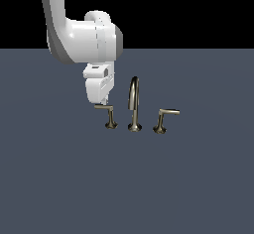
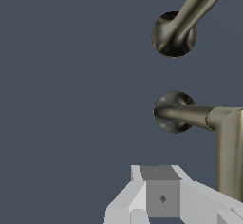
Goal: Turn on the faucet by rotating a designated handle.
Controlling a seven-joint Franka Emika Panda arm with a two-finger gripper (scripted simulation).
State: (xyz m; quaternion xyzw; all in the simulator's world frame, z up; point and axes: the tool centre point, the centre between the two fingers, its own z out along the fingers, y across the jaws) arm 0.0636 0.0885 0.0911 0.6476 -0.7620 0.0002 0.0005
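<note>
The bronze faucet stands mid-scene, its tall arched spout between two short lever handles. The handle on the exterior view's left has a thin lever arm jutting leftward. My gripper hangs right above that lever arm, its tips at or just over it; contact is unclear. In the wrist view the handle shows with its lever arm running beside my gripper, and the spout's base lies beyond. The fingers look pressed together with nothing between them.
The mirror-image handle, arm jutting rightward, stands on the spout's other side. Everything rests on a flat dark grey-blue floor. The white arm comes down from the upper left of the exterior view.
</note>
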